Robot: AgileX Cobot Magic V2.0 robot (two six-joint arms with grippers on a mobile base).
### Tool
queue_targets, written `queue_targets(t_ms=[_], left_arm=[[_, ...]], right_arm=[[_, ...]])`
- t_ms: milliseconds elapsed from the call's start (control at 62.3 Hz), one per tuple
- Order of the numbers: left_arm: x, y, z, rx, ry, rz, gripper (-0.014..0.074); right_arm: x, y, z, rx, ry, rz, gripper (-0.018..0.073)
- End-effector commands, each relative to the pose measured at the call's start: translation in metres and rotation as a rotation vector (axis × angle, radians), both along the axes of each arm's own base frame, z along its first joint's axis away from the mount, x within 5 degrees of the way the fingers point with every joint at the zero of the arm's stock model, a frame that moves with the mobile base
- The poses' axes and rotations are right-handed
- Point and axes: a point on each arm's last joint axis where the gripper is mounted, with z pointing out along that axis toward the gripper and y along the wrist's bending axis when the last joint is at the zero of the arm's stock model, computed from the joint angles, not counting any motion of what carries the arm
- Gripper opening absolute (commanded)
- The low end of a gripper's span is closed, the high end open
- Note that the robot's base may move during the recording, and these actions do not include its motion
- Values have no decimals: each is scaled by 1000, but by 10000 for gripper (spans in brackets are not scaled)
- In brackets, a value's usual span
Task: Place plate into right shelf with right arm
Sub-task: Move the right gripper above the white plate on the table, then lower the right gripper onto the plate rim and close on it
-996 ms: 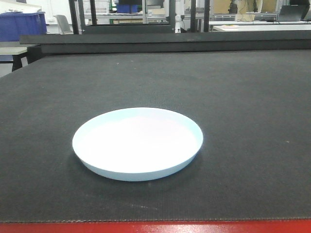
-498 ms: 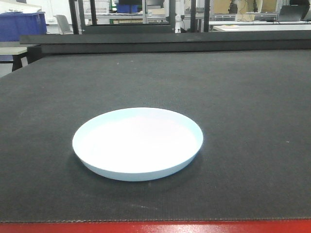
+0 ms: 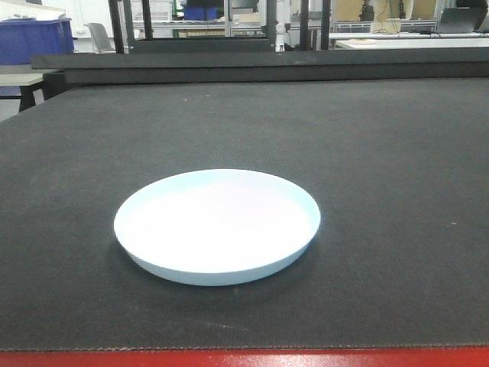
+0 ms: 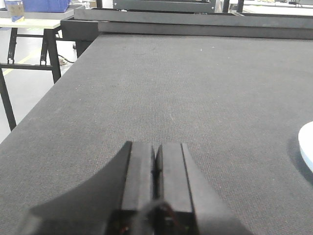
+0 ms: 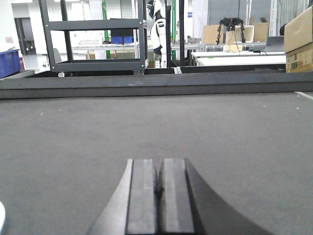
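Observation:
The white plate (image 3: 217,225) lies flat on the dark mat (image 3: 382,153), a little left of centre and near the front edge. Its rim also shows at the right border of the left wrist view as the plate (image 4: 307,149), and as a sliver of the plate (image 5: 1,215) at the bottom left of the right wrist view. My left gripper (image 4: 156,147) is shut and empty, low over the mat, left of the plate. My right gripper (image 5: 160,164) is shut and empty, right of the plate. The right shelf is out of view.
A raised black ledge (image 3: 267,65) bounds the mat's far side. Behind it stand a dark open rack (image 5: 93,44), white tables (image 5: 239,59) and cardboard boxes (image 5: 299,36). A blue crate (image 3: 34,38) sits on a side table at far left. A red strip (image 3: 244,358) runs along the front edge.

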Motion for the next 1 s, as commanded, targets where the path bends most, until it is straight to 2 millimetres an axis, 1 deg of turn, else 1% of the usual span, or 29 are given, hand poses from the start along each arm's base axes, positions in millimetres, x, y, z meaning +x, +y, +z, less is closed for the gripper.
queue_targets(t_ms=[0, 16, 96, 209, 321, 369, 434, 498, 530, 610, 691, 723, 819, 867, 899, 932, 980], left_arm=[[0, 0, 6, -17, -84, -2, -47], [0, 0, 6, -17, -84, -2, -47], [0, 0, 6, -17, -84, -2, -47], [0, 0, 6, -17, -84, -2, -47], [0, 0, 6, -17, -84, -2, -47], [0, 0, 6, -17, -84, -2, -47], [0, 0, 6, -17, -84, -2, -47], [0, 0, 6, -17, -84, -2, -47], [0, 0, 6, -17, -84, -2, -47], [0, 0, 6, -17, -84, -2, -47], [0, 0, 6, -17, -84, -2, -47], [0, 0, 6, -17, -84, -2, -47], [0, 0, 6, -17, -84, -2, -47], [0, 0, 6, -17, -84, -2, -47], [0, 0, 6, -17, -84, -2, -47], [0, 0, 6, -17, -84, -2, -47], [0, 0, 6, -17, -84, -2, -47]], right_arm=[[-11, 0, 43, -3, -52, 2, 56], [-11, 0, 45, -4, -14, 3, 56], [-15, 0, 71, -5, 73, 6, 56], [-7, 2, 99, -36, 186, 29, 56], [12, 10, 123, -84, 285, 114, 56], [23, 15, 133, -96, 334, 172, 56], [43, 23, 141, -106, 425, 265, 56], [69, 31, 141, -114, 528, 358, 56], [79, 34, 142, -114, 559, 390, 56], [108, 41, 138, -96, 661, 476, 56], [137, 50, 127, -101, 751, 542, 57], [145, 55, 123, -111, 772, 567, 57], [170, 78, 111, -153, 812, 648, 61], [180, 92, 105, -178, 813, 681, 90], [188, 104, 97, -197, 821, 706, 132], [194, 112, 94, -206, 817, 715, 191], [203, 123, 85, -219, 835, 734, 302]])
